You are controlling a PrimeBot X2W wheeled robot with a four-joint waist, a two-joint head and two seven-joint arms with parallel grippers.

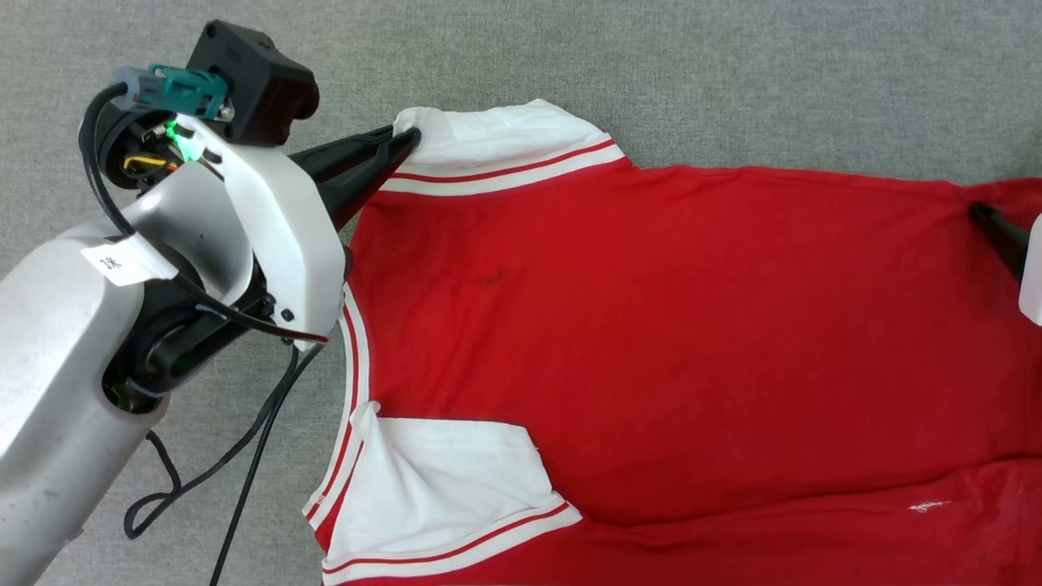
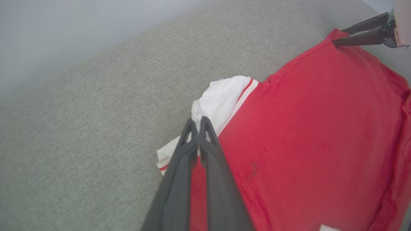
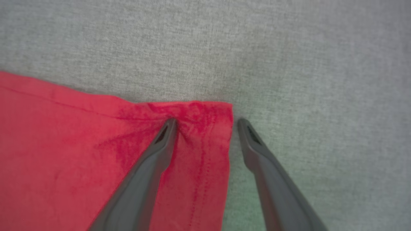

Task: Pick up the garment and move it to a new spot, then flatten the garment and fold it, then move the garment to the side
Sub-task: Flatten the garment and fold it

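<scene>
The garment (image 1: 651,325) is a red shirt with white sleeves and red stripe trim, spread out on a grey cloth surface (image 1: 733,65). My left gripper (image 1: 411,138) is shut on the edge of the upper white sleeve (image 1: 496,134). In the left wrist view the sleeve (image 2: 221,99) bunches at the closed tips of that gripper (image 2: 197,120). My right gripper (image 3: 205,121) stands open over a corner of the red garment (image 3: 80,144), one finger on the cloth and the other on the grey surface beside it. The same gripper (image 2: 337,36) shows at the far corner in the left wrist view.
Black cables (image 1: 244,472) hang from my left arm over the grey surface beside the collar. A second white sleeve (image 1: 440,480) lies folded onto the red body. The grey surface ends at a pale edge (image 2: 64,38) in the left wrist view.
</scene>
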